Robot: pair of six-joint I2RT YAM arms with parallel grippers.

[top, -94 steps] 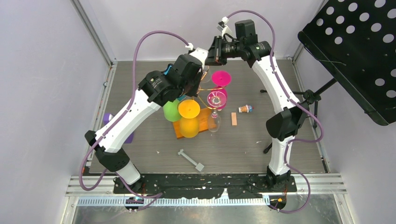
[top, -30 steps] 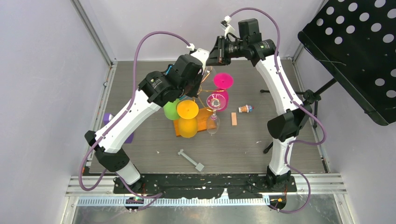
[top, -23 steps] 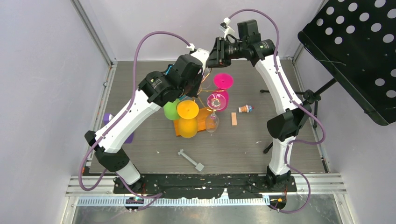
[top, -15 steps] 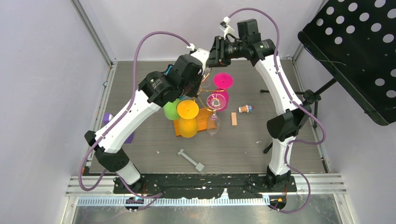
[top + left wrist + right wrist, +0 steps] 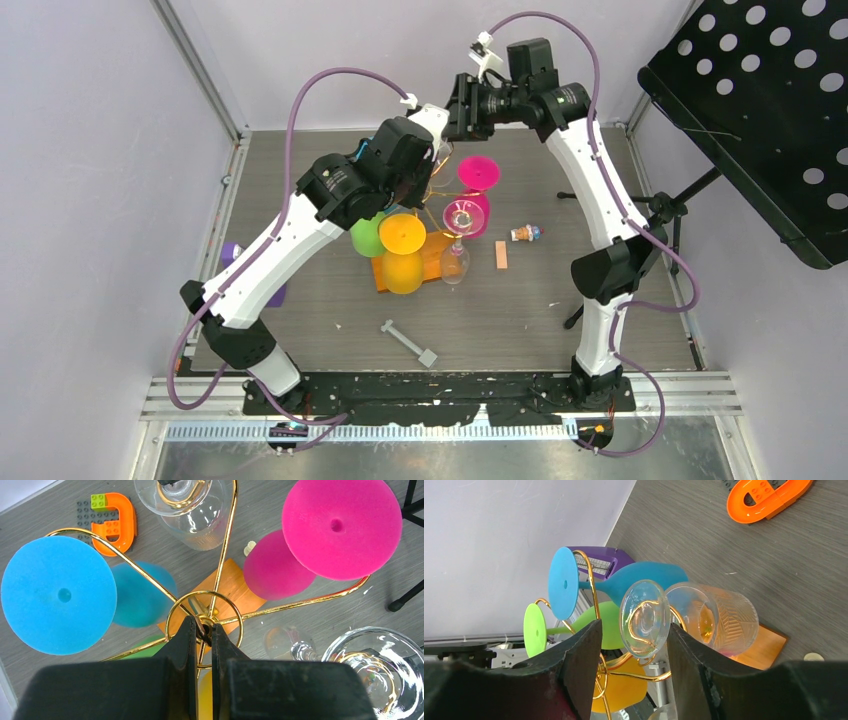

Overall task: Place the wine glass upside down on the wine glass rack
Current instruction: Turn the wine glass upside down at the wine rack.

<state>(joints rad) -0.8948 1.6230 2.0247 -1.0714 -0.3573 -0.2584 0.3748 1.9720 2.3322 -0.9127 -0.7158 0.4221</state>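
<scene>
The wine glass rack (image 5: 224, 555), gold wire on an orange base (image 5: 435, 262), carries several coloured glasses upside down. A clear wine glass (image 5: 719, 617) hangs inverted from one scrolled arm, with its round foot (image 5: 644, 617) caught on the gold curl. My right gripper (image 5: 634, 630) is open, its fingers standing either side of that foot with a gap on the left. My left gripper (image 5: 204, 630) is shut on the top of the rack's centre stem. In the top view the left arm hides most of this glass, and the right gripper (image 5: 455, 110) sits at the rack's far side.
A second clear glass (image 5: 370, 660) hangs at the rack's near right, beside pink (image 5: 342, 527) and orange-yellow glass feet. An orange brick piece (image 5: 769, 497), a wooden block (image 5: 501, 255), a grey tool (image 5: 408, 343) and a black music stand (image 5: 760, 120) are around.
The right gripper's jaws have spread apart off the clear glass's foot, leaving the glass hanging on the rack. The left gripper has stayed shut on the stem.
</scene>
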